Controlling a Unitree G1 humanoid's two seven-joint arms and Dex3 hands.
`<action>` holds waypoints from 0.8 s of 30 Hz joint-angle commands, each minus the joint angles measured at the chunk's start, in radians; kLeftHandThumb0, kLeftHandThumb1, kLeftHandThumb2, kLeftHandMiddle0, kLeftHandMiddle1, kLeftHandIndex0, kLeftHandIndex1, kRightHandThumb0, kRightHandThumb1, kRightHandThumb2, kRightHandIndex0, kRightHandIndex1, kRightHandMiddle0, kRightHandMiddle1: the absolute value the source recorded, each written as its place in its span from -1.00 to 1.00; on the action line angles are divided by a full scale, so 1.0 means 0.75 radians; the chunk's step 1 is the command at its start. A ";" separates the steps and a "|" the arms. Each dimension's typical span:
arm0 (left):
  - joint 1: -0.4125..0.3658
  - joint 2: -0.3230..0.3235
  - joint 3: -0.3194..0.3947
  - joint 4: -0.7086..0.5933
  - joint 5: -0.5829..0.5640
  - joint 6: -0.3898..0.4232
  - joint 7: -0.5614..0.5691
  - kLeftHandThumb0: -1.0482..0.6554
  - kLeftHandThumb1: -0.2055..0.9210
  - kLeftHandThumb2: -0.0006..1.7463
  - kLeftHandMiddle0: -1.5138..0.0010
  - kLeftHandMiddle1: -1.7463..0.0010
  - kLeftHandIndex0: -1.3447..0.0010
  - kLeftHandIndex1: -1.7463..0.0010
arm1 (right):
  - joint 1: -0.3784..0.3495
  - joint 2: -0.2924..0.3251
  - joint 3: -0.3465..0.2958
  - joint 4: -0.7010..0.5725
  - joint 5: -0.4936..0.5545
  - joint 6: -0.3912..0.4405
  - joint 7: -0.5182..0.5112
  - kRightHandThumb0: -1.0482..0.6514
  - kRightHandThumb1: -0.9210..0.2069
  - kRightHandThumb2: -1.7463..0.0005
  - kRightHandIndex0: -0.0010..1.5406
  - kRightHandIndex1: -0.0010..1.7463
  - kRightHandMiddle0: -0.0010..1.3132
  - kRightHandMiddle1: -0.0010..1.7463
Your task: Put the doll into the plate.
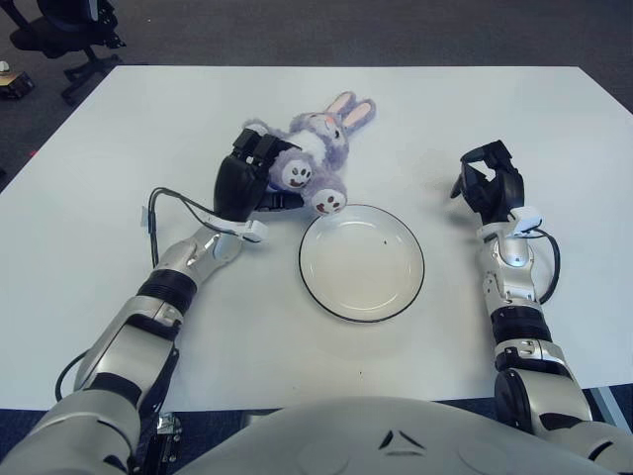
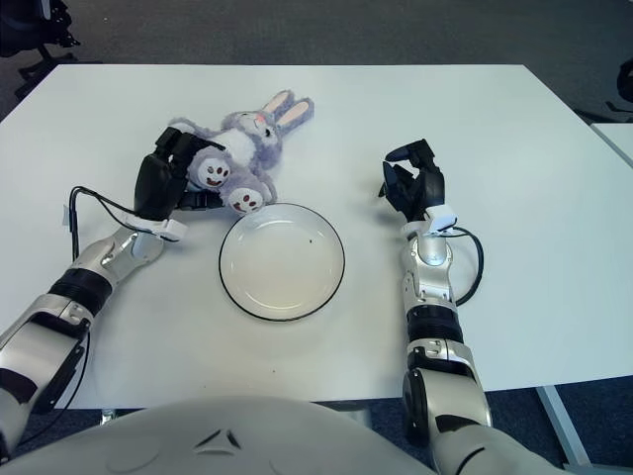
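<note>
A purple and white plush bunny doll (image 1: 318,146) lies on the white table, just beyond the upper-left rim of a white plate with a dark rim (image 1: 361,267). Its feet point at the plate and one foot is almost at the rim. My left hand (image 1: 249,176) is at the doll's left side. Its fingers curl over the doll's arm and body while the thumb sits underneath. My right hand (image 1: 489,184) shows to the right of the plate, relaxed and holding nothing.
The white table (image 1: 475,109) stretches wide behind the doll and plate. A black cable (image 1: 158,206) loops off my left wrist. A black office chair (image 1: 61,30) stands on the floor past the table's far-left corner.
</note>
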 commanded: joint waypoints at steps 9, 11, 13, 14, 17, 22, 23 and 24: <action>0.061 -0.031 -0.029 0.064 0.002 0.003 -0.015 0.23 0.03 0.39 0.32 -1.00 0.31 -0.87 | 0.160 0.049 0.029 0.094 -0.037 0.006 -0.008 -0.18 -1.00 0.56 0.23 1.00 -0.47 0.84; 0.059 -0.033 -0.028 0.071 -0.003 -0.014 -0.013 0.23 0.01 0.41 0.31 -1.00 0.30 -0.88 | 0.160 0.048 0.029 0.095 -0.036 0.006 -0.007 -0.18 -1.00 0.56 0.23 1.00 -0.47 0.84; 0.056 -0.035 -0.028 0.080 -0.008 -0.030 -0.012 0.23 -0.01 0.43 0.30 -1.00 0.30 -0.89 | 0.159 0.048 0.029 0.095 -0.036 0.006 -0.006 -0.18 -1.00 0.56 0.23 1.00 -0.47 0.84; 0.055 -0.036 -0.027 0.084 -0.010 -0.037 -0.011 0.23 -0.01 0.43 0.30 -1.00 0.30 -0.89 | 0.159 0.048 0.029 0.095 -0.036 0.006 -0.006 -0.18 -1.00 0.56 0.23 1.00 -0.47 0.84; 0.051 -0.038 -0.026 0.100 -0.018 -0.063 -0.008 0.23 -0.04 0.46 0.29 -1.00 0.29 -0.91 | 0.159 0.047 0.030 0.096 -0.036 0.007 -0.005 -0.18 -1.00 0.56 0.23 1.00 -0.47 0.84; 0.048 -0.042 -0.022 0.122 -0.040 -0.113 -0.010 0.23 -0.09 0.50 0.26 -1.00 0.27 -0.92 | 0.160 0.045 0.031 0.095 -0.035 0.007 -0.003 -0.18 -1.00 0.56 0.23 1.00 -0.47 0.84; 0.047 -0.046 -0.018 0.130 -0.055 -0.135 -0.017 0.23 -0.11 0.52 0.25 -1.00 0.27 -0.93 | 0.161 0.044 0.031 0.094 -0.035 0.007 -0.003 -0.18 -1.00 0.56 0.23 1.00 -0.47 0.84; 0.046 -0.048 -0.016 0.137 -0.065 -0.151 -0.022 0.23 -0.11 0.52 0.25 -1.00 0.27 -0.93 | 0.161 0.044 0.031 0.094 -0.034 0.007 -0.003 -0.18 -1.00 0.56 0.23 1.00 -0.47 0.84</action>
